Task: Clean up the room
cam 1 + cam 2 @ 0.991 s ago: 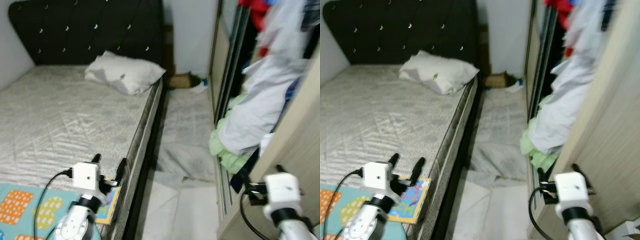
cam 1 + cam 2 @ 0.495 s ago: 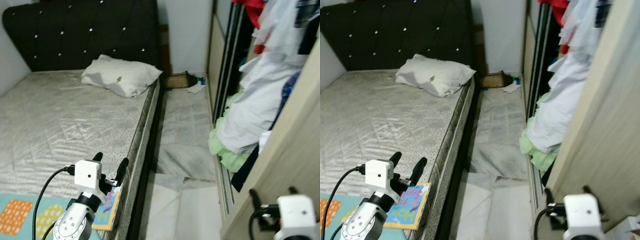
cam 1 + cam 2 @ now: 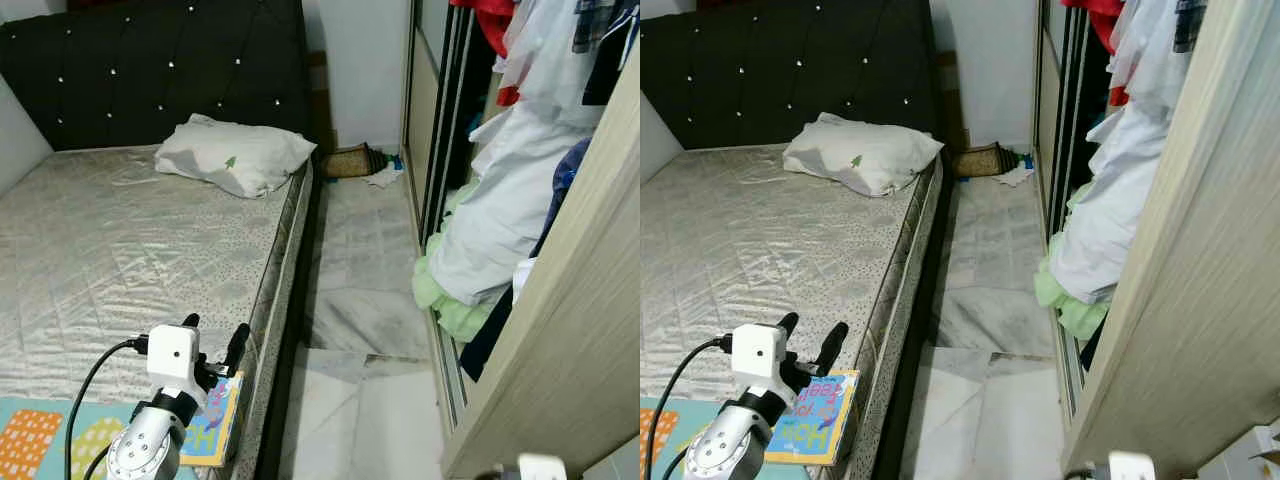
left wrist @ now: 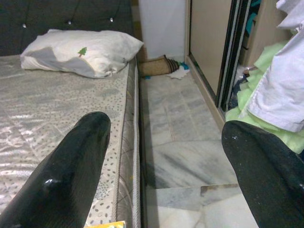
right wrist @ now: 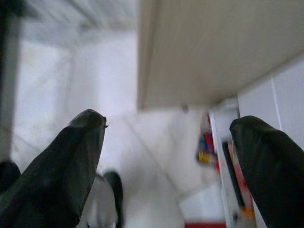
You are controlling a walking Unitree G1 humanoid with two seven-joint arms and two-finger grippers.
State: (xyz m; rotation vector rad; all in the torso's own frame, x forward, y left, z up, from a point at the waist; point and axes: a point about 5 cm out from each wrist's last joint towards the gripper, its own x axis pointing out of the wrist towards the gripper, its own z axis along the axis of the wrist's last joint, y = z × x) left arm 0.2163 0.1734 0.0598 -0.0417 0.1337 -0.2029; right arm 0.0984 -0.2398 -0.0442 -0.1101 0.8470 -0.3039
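My left gripper stands open above the near corner of the bed, just over a colourful children's book that lies on a patterned mat. Its black fingers are wide apart with nothing between them. My right gripper hangs low and open beside the wardrobe door, over white floor. A white pillow lies at the head of the bed. White and green clothes spill out of the open wardrobe onto the floor.
A narrow marble aisle runs between the bed and the wardrobe. At its far end lie a brown woven thing and a crumpled white scrap. The beige sliding door stands close on my right. Small colourful items sit by its foot.
The whole picture has shifted, so the camera has moved. My right arm has sunk from beside the wardrobe door to the picture's bottom edge. The left gripper stays open by the book.
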